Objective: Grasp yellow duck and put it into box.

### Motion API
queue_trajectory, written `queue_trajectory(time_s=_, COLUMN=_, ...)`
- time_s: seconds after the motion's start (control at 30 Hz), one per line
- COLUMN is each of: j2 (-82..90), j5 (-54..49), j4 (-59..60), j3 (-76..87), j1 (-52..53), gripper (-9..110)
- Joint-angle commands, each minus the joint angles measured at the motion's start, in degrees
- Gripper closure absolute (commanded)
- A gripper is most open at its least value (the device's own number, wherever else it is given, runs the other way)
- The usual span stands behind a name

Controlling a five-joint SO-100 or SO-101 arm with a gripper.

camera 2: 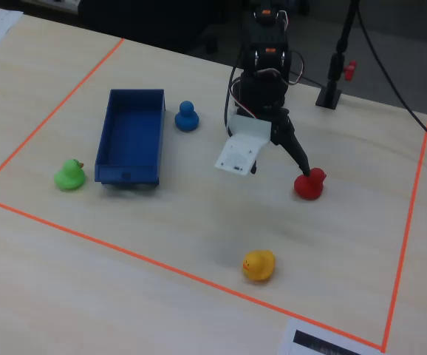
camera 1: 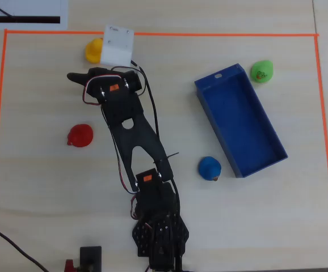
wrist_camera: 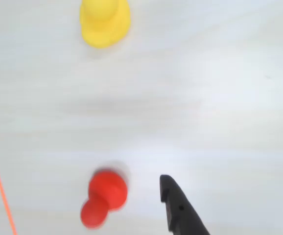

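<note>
The yellow duck [camera 1: 92, 50] stands near the far tape line in the overhead view, half hidden by the white camera housing [camera 1: 117, 46]. It also shows at the top of the wrist view [wrist_camera: 104, 22] and near the front tape in the fixed view [camera 2: 258, 265]. The blue box [camera 1: 240, 127] lies empty at the right, and also shows in the fixed view [camera 2: 130, 144]. My gripper [camera 2: 280, 168] hovers open and empty between the yellow duck and a red duck [camera 2: 309, 185]. In the wrist view, one black finger [wrist_camera: 178, 205] shows beside the red duck [wrist_camera: 104, 196]; the other is out of view.
A blue duck [camera 1: 209, 168] sits by the box's near corner. A green duck [camera 1: 261, 71] sits by the box's tab end. Orange tape [camera 1: 152, 34] frames the work area. The arm base [camera 1: 158, 226] stands at the bottom centre of the overhead view.
</note>
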Motion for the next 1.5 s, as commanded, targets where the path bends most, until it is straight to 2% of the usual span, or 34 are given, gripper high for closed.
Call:
queue_trajectory(time_s=0.0, j2=-4.5, j5=0.9, j4=-3.1, j3=-5.2, j1=-0.6, gripper=49)
queue_trajectory(time_s=0.37, j2=-20.2, j5=1.4, j4=-8.5, j3=-22.7, j1=0.1, gripper=51)
queue_trajectory(time_s=0.83, j2=-28.4, j5=-1.5, j4=-19.0, j3=-26.0, j1=2.7, gripper=50)
queue_trajectory(time_s=1.47, j2=-38.2, j5=-3.3, j4=-25.1, j3=-33.6, j1=4.1, gripper=50)
